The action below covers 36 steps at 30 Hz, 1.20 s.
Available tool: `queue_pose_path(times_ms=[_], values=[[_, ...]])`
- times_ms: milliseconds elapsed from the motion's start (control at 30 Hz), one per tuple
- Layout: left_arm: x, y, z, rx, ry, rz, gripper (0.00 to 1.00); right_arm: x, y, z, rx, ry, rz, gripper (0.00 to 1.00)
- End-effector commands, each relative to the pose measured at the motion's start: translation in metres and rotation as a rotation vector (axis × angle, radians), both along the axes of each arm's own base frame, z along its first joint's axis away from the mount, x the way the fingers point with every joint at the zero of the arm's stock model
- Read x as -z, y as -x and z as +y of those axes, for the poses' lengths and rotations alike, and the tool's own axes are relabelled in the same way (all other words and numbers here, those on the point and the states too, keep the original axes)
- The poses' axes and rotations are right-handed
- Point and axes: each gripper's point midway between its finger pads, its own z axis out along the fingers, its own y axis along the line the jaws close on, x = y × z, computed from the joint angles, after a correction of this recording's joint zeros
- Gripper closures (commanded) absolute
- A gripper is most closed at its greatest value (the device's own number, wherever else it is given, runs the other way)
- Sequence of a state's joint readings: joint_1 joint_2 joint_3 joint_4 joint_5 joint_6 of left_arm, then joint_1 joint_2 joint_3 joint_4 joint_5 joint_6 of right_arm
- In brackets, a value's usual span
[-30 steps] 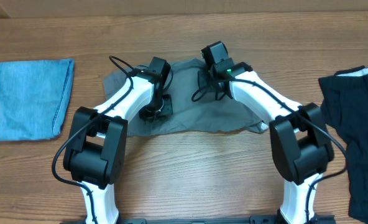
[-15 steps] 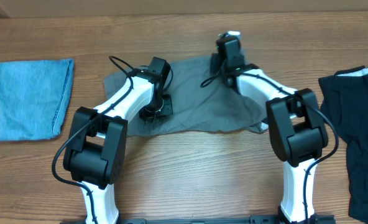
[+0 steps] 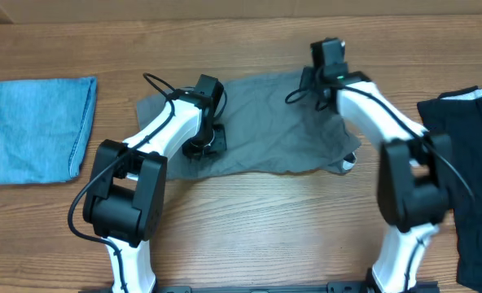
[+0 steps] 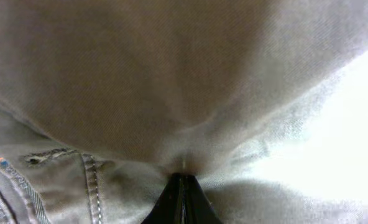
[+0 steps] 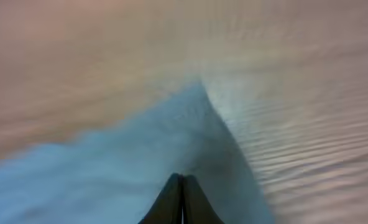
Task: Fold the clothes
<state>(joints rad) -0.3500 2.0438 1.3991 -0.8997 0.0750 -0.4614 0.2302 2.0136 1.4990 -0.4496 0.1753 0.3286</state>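
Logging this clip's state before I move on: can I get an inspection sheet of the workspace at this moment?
Surface: wooden table, no spills or marks seen.
Job's things: grey garment spread out and wrinkled between the arms, not yet folded.
Clutter: blue denim piece folded at the far left; black garment at the right edge.
Grippers: left gripper shut, pinching the grey garment; right gripper shut on the garment's far right corner, view blurred.
Cables: black cables loop off both wrists above the cloth; no snag seen.
Surroundings: nothing seen.
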Motion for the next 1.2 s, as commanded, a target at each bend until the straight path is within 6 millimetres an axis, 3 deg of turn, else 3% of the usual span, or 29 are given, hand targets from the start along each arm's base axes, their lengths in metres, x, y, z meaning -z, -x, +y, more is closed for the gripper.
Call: queue_pose_path(times_ms=[0,100,200,333,400,467,500,567,633,733,867,1167], values=[[-0.072,-0.028,-0.024,0.045,0.077,-0.161,0.96,-0.133,0.017,0.015,-0.084,-0.065,-0.226,0.96],[-0.125,-0.047,-0.026,0.042,0.095,-0.300,0.92,-0.154,0.041,0.028,-0.160,-0.124,-0.210,0.96],[-0.150,-0.053,-0.023,0.034,0.093,-0.375,0.79,-0.140,0.067,0.046,-0.249,-0.209,-0.091,0.96],[-0.140,-0.052,-0.016,0.028,0.052,-0.359,0.53,-0.095,0.102,0.061,-0.309,-0.280,0.128,0.90],[-0.122,-0.053,-0.015,0.034,0.033,-0.338,0.43,-0.073,0.115,0.066,-0.319,-0.290,0.218,0.89],[-0.104,-0.054,-0.017,0.048,0.028,-0.302,0.39,-0.057,0.129,0.075,-0.341,-0.310,0.293,0.94],[-0.092,-0.053,-0.019,0.048,0.031,-0.272,0.42,-0.049,0.137,0.082,-0.363,-0.330,0.329,0.96],[-0.075,-0.049,-0.028,0.058,0.073,-0.218,0.77,-0.041,0.150,0.097,-0.443,-0.352,0.364,0.96],[-0.063,-0.042,-0.043,0.070,0.153,-0.154,0.96,-0.032,0.163,0.110,-0.524,-0.360,0.395,0.96],[-0.055,-0.029,-0.065,0.086,0.275,-0.073,0.96,-0.019,0.178,0.120,-0.550,-0.351,0.443,0.96],[-0.053,-0.021,-0.079,0.106,0.320,-0.038,0.96,-0.003,0.194,0.131,-0.584,-0.340,0.473,0.96],[-0.052,-0.013,-0.104,0.176,0.311,-0.065,0.96,0.029,0.191,0.135,-0.545,-0.377,0.426,0.96]])
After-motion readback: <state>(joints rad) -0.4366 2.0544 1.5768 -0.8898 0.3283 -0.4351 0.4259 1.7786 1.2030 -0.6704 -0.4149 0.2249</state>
